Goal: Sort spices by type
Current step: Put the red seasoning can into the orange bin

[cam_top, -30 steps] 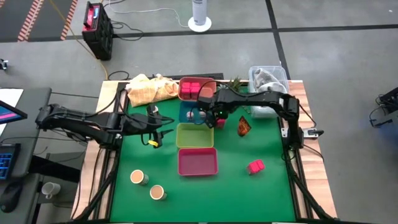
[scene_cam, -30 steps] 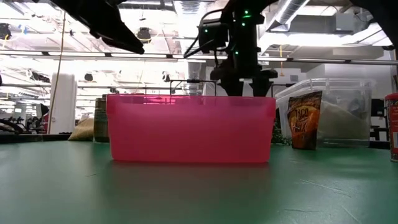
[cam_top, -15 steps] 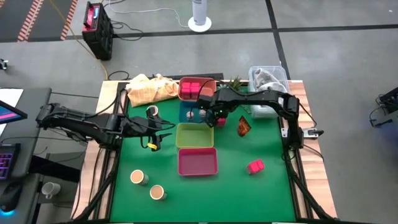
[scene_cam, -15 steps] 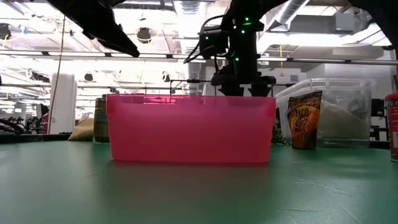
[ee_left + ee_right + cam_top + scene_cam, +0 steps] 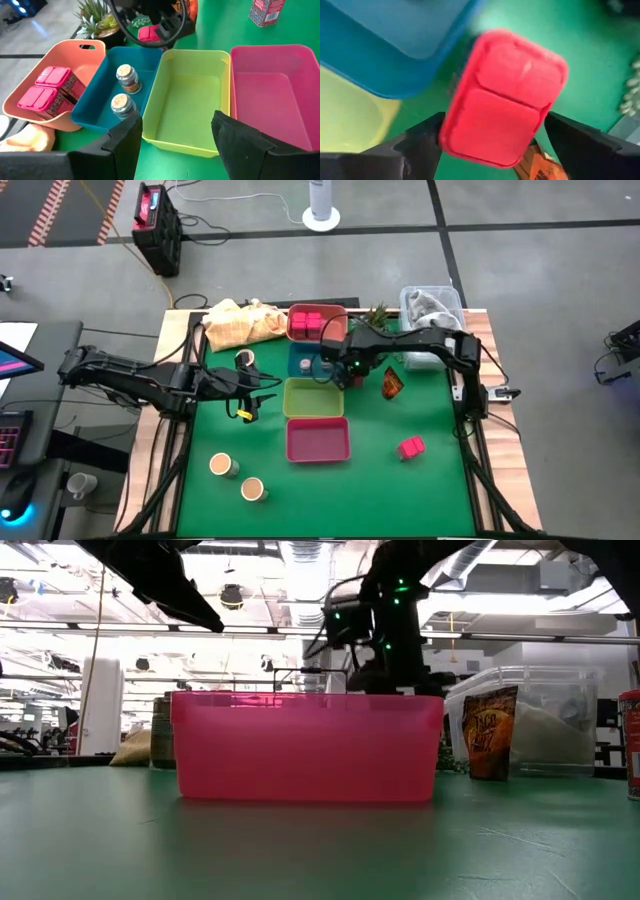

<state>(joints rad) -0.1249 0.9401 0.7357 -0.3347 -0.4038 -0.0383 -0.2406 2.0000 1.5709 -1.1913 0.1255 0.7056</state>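
My right gripper (image 5: 347,372) (image 5: 494,125) is open and low over a pink-red cube (image 5: 502,97) (image 5: 149,33) that stands on the green mat beside the blue tray (image 5: 303,360); one finger is on each side of the cube. The blue tray holds two grey shaker jars (image 5: 129,79). Two more cubes (image 5: 312,320) lie in the orange tray (image 5: 90,50), and another (image 5: 410,447) stands on the mat. The orange-brown packet (image 5: 392,384) stands upright nearby. Two tan-topped jars (image 5: 222,466) stand near the front left. My left gripper (image 5: 250,390) (image 5: 175,145) waits open, left of the yellow-green tray.
The yellow-green tray (image 5: 313,397) and pink tray (image 5: 318,439) lie in a row toward the near edge. A yellow cloth (image 5: 240,320), a green plant (image 5: 380,313) and a clear bin (image 5: 432,305) line the far edge. A small jar (image 5: 245,358) stands left of the blue tray.
My right gripper has come down over the pink-red cube beside the blue tray, dropping behind the pink tray's rim in the low view. Its fingers have stayed spread.
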